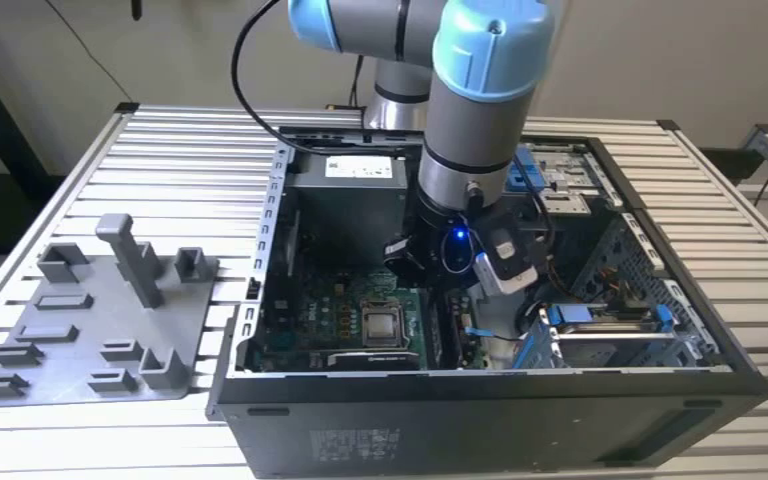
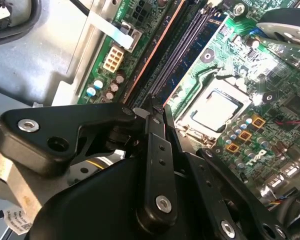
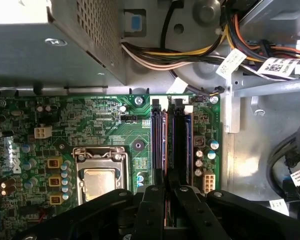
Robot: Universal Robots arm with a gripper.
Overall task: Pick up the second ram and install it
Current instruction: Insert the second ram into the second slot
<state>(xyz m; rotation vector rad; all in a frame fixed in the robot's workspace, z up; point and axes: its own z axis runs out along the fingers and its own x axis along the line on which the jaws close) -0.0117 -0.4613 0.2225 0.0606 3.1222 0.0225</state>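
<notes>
Since the gripper's (image 3: 168,189) jaws look clamped on the thin ram (image 3: 164,150), edge-on just over the black slots (image 3: 179,145) inside the case (image 1: 491,420), I think it should stay straight, line up with one slot, and be pushed down gently.

Slatted metal counter (image 1: 197,160) carries an open computer case (image 1: 491,420) and, on the exterior view's left, a grey pegged tray (image 1: 91,340), apparently lying flat.
</notes>
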